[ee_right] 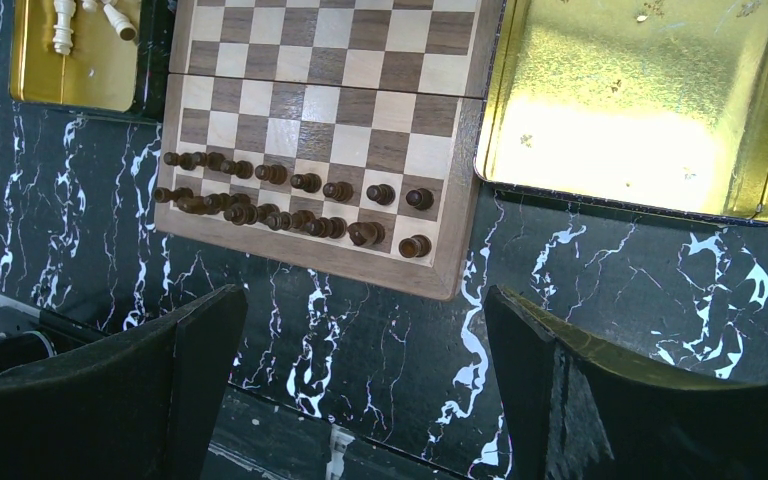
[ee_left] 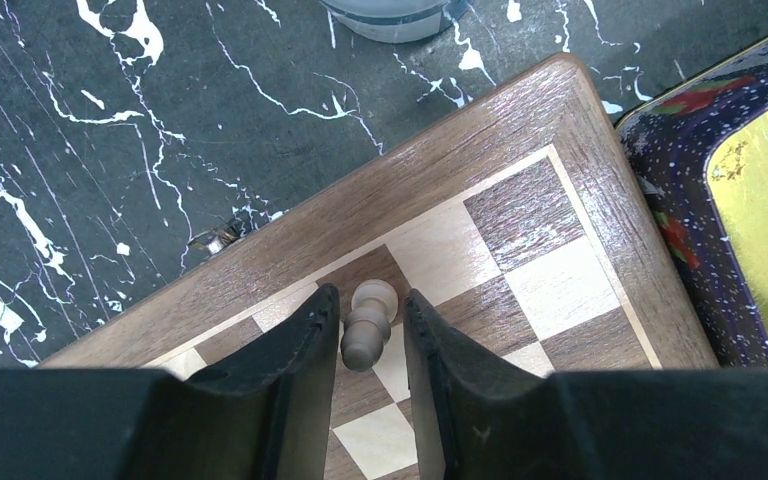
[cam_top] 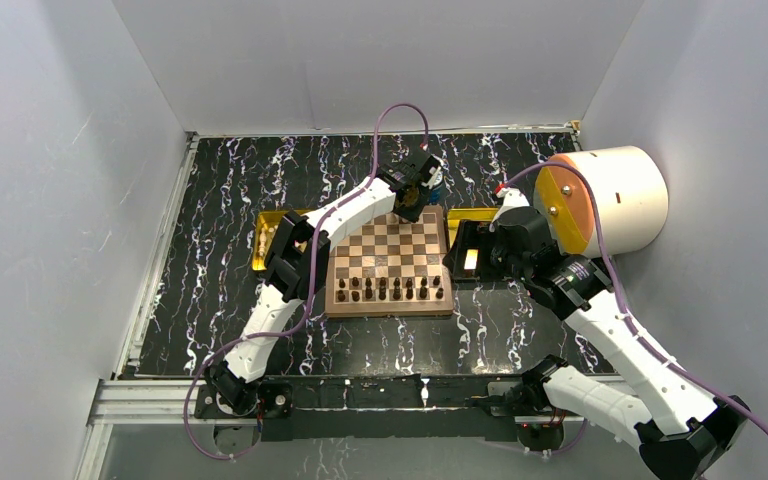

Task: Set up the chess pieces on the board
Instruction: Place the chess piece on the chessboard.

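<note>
Step in hand is judged to be the seating of one pale piece on the far row of the board, near its corner beside the jar.

The left gripper is set over that row, with its jaws narrow on either side of the piece. Whether the pads actually press it cannot be told, nor whether its base is on the wood. The right gripper is held wide open and empty above the counter, just off the board's near edge.

The dark pieces are seen ranked in the two near rows. The remaining pale pieces lie in the left tray, and the right tray is noted beside the board.

Recommendations:
- The piece is to be centred on its square and brought down until the base is flat.
- The jaws are then to be parted evenly, so that neither pad drags it over.
- The gripper is to be lifted straight up before any sideways travel.
- The jar is to be kept clear of.
</note>
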Robot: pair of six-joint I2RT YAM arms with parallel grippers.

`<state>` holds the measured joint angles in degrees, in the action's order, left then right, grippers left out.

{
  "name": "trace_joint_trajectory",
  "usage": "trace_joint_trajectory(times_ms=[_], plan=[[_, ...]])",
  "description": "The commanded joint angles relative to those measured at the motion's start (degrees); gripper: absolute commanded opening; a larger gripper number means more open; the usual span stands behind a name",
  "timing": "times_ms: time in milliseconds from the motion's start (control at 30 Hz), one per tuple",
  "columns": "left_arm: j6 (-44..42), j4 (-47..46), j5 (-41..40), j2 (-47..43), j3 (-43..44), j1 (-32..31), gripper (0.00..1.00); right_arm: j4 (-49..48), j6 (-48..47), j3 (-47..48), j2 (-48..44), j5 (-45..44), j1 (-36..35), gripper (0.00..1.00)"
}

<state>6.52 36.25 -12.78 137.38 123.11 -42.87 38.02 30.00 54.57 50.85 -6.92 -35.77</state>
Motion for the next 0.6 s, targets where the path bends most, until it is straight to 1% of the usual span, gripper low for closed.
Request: trace_joint_trajectory(times_ms=[0, 67, 200, 400, 567], plan=[[-0.2, 0.0, -1.4, -4.3, 0.2, -0.2, 0.31, -2.1, -0.4, 0.8, -0.2, -0.1, -0.3, 0.99], [0.4, 0.6, -1.7, -4.9, 0.8, -0.1, 0.35, -2.2, -0.4, 0.9, -0.1, -0.1, -0.3, 0.99], [1.8, 1.1, -1.3, -7.1, 2.3, -0.1, 0.38, -2.7, -0.9, 0.5, -0.4, 0.3, -0.3, 0.99], [3.0, 1.1, -1.6, -11.0, 3.3, -0.2, 0.40, -3.2, -0.7, 0.3, -1.3, 0.4, -0.3, 0.99], [5.1, 1.3, -4.0, -14.6, 0.7, -0.1, 0.39, -2.8, -0.6, 0.7, -1.1, 0.5, -0.3, 0.99]])
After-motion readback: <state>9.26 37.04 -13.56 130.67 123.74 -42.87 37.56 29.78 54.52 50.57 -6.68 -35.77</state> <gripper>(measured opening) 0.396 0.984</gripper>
